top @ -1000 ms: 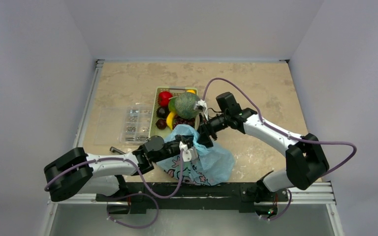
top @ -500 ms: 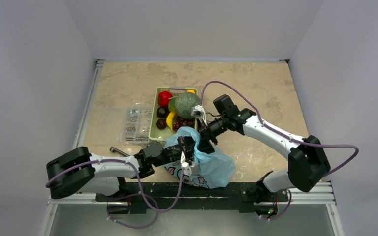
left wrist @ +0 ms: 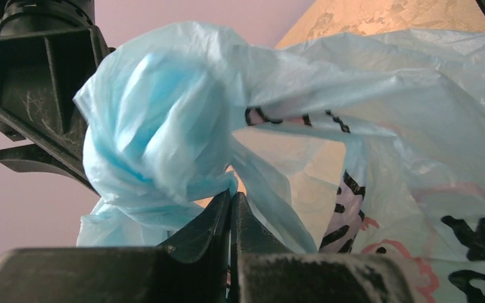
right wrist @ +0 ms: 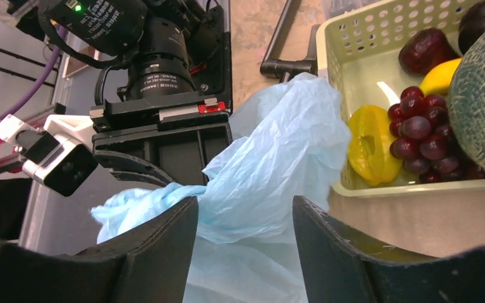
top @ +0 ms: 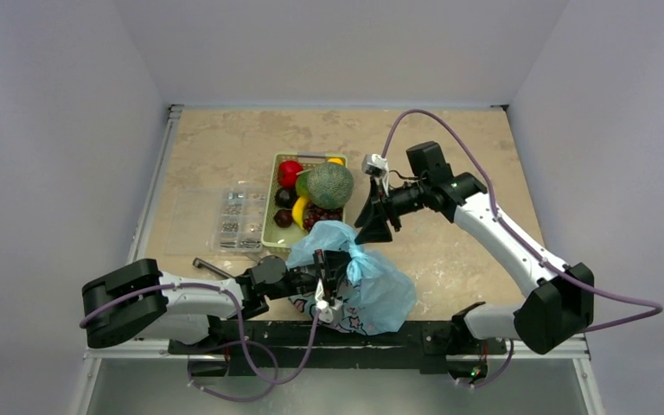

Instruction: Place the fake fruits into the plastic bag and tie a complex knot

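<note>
Left wrist: plastic bag (left wrist: 417,120) bunched into a crinkly knot (left wrist: 158,139).

Light-blue printed plastic bag (top: 385,294) slumped, knot (top: 355,257) bunched at its top, fake fruits (top: 327,184) heaped in green basket (top: 269,220) behind.

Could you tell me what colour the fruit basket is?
The basket is pale yellow-green, perforated with small holes; the right wrist view shows it best.
</note>
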